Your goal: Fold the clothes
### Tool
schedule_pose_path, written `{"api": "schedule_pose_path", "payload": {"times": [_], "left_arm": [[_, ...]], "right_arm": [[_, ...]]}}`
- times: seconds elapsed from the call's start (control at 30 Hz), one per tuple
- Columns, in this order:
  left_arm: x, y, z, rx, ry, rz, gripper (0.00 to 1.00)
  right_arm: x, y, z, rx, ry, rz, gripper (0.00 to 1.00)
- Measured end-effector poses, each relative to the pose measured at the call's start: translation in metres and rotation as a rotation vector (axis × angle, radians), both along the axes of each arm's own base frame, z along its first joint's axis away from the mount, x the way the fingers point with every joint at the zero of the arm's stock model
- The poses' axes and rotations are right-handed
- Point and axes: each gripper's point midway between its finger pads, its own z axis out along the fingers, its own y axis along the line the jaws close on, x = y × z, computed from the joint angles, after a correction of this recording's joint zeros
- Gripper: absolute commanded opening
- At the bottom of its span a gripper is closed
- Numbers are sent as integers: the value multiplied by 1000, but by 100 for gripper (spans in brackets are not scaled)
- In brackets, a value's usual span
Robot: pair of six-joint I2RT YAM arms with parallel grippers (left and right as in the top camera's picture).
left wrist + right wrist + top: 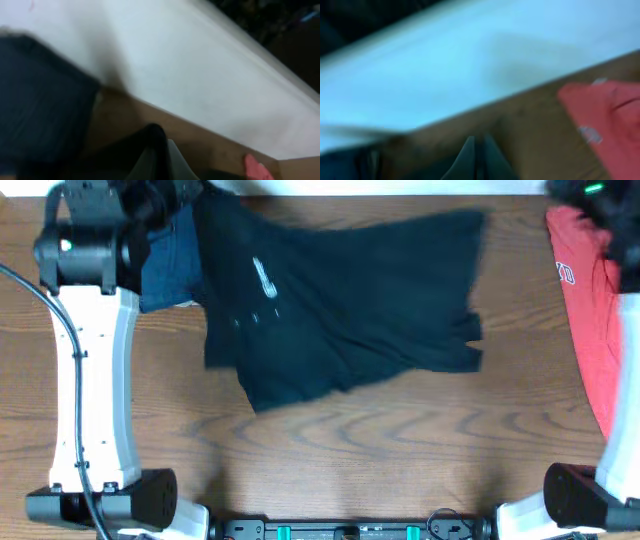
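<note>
A: Far left, what's the left gripper (160, 160) doing?
B: It's pinched closed on what looks like the far-left edge of the black T-shirt (340, 300), beside the blue garment (170, 260), likely to pull it flat.
A: Where's the shirt itself?
B: Rumpled, mid-table (400, 440), toward the far side.
A: And the right gripper (477, 155)?
B: Fingers together, seemingly empty, by the red T-shirt (590, 330).

Both wrist views are badly blurred. Overhead, the right arm (631, 370) hides part of the red T-shirt (588, 340).
</note>
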Motion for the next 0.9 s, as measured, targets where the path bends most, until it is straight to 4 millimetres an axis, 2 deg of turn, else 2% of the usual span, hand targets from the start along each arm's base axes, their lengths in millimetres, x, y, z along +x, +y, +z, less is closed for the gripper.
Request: {"api": "schedule_pose_path", "payload": {"times": [0.1, 0.17, 0.2, 0.23, 0.3, 0.37, 0.43, 0.47, 0.57, 0.63, 0.67, 0.7, 0.77, 0.83, 0.87, 0.9], "left_arm": [[-11, -2, 52, 15, -132, -17, 6], [-28, -3, 87, 17, -219, -29, 6], [-39, -5, 100, 16, -251, -39, 6], [-50, -7, 110, 16, -271, -55, 6], [-65, -11, 114, 16, -267, -77, 6], [-70, -13, 99, 14, -200, -90, 6], [-66, -12, 67, 12, -79, -89, 6], [-63, -12, 49, 11, -14, -85, 6], [-55, -10, -22, 9, 244, -75, 6], [-57, -8, -67, 10, 415, -68, 6], [-62, -8, -83, 11, 484, -67, 6], [-66, -8, -94, 12, 533, -67, 6], [-77, -11, -105, 15, 597, -74, 6], [-93, -15, -104, 34, 627, -82, 6], [-101, -17, -101, 48, 634, -85, 6], [-113, -20, -97, 69, 638, -87, 6]], "right_arm": [[-36, -35, 58, -14, -129, -66, 1], [-61, -45, 77, -19, -166, -88, 1], [-72, -47, 82, -19, -172, -86, 1], [-80, -45, 81, -10, -158, -77, 6], [-86, -38, 72, 11, -117, -50, 16], [-81, -31, 49, 35, -37, 4, 25], [-67, -22, 20, 61, 55, 75, 29], [-55, -15, -5, 81, 127, 127, 29], [-29, 4, -66, 141, 300, 231, 29], [-14, 19, -111, 182, 422, 293, 31], [-10, 25, -127, 196, 464, 312, 32], [-6, 33, -145, 211, 511, 334, 34], [-3, 46, -169, 229, 575, 368, 47], [-4, 61, -185, 231, 621, 414, 68], [-5, 70, -191, 222, 637, 445, 76], [-7, 80, -195, 212, 648, 476, 80]]}}
